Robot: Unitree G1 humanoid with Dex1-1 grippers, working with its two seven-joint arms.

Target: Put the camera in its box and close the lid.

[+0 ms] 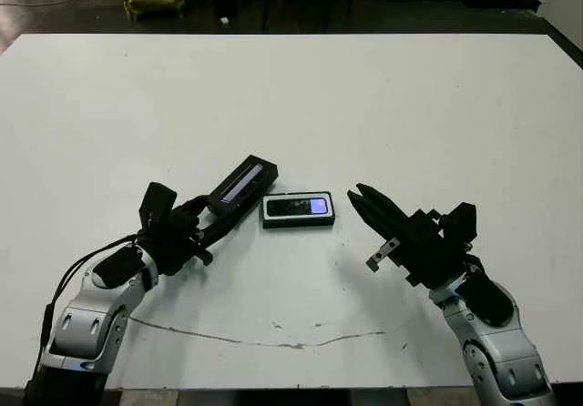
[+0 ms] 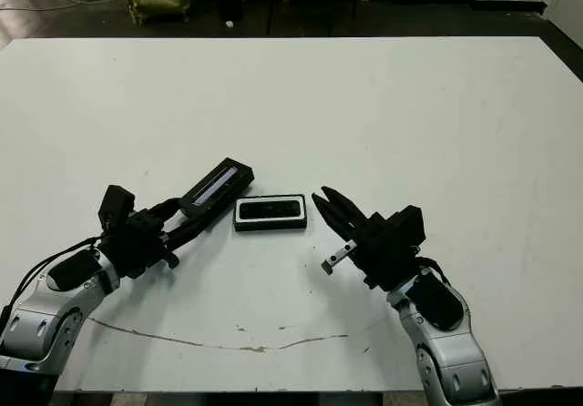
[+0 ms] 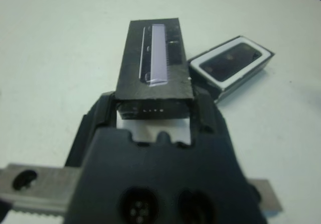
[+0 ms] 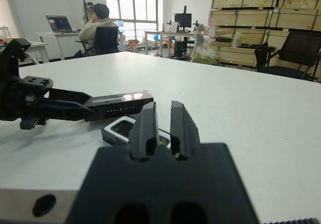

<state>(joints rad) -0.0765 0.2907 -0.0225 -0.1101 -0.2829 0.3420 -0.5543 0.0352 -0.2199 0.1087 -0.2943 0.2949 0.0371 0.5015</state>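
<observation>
So, the camera [image 1: 298, 208] lies flat in the box [image 1: 299, 221], glossy face up with its bluish spot showing, white lining framing it all round. That half of the job looks done.

Now the lid [image 1: 240, 183]. The left hand [image 1: 211, 219] has it clamped by one short end, a black finger [image 3: 98, 114] pressed against each long side, and it lies flat on the table, window strip facing up. It rests just beside the box, on the side away from the right hand, near corner close to the box's end but seemingly not touching.

The right hand [image 1: 364, 198] waits on the other side of the box, holding nothing, its two fingers drawn close together with only a slim gap, tips aimed at the box.

How will this lid handle? I'd judge it light and stiff, a thin card shell, so the end grip is plenty. But that window strip looks slick and easily scuffed, so the plain black side walls are the place to hold. A snug cover has to come down level and square over the box; tilted, it would likely catch a corner and shove the light box across the smooth tabletop [image 1: 383, 106]. The right hand could usefully steady the box's far end.
</observation>
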